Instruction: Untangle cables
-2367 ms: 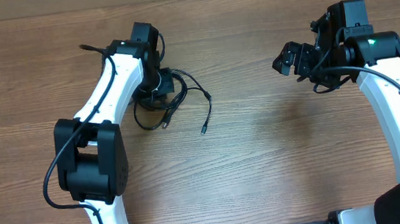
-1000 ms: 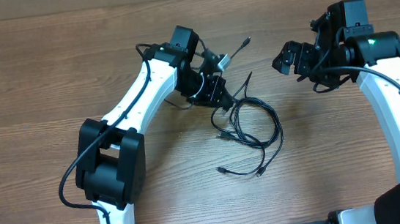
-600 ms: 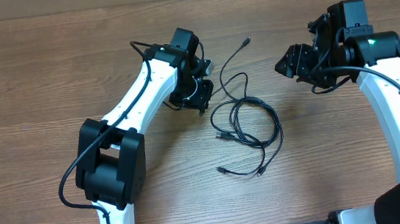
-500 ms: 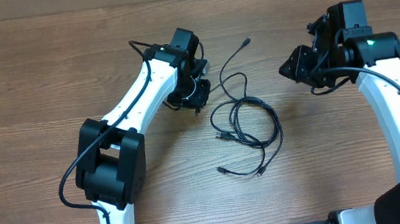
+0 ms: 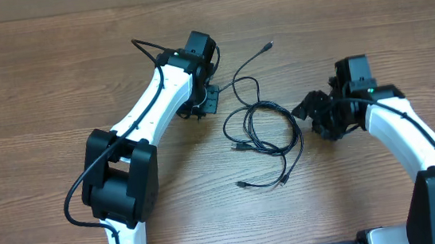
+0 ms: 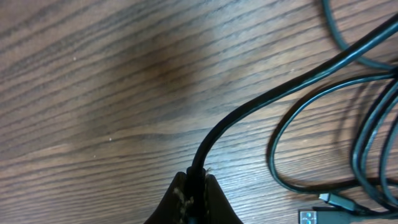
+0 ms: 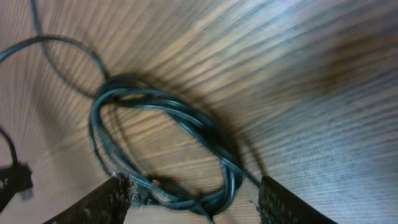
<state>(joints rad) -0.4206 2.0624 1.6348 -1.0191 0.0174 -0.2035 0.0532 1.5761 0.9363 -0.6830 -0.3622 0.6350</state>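
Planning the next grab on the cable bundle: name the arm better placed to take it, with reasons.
Right. The right gripper hangs open over the looped cables, a finger on either side. The left gripper is shut on one strand, so it is busy.

We see the right gripper (image 5: 310, 115) now lowered beside the cables (image 5: 259, 126), which were dragged mid-table, and the left gripper (image 5: 209, 100) shifted slightly toward the middle.
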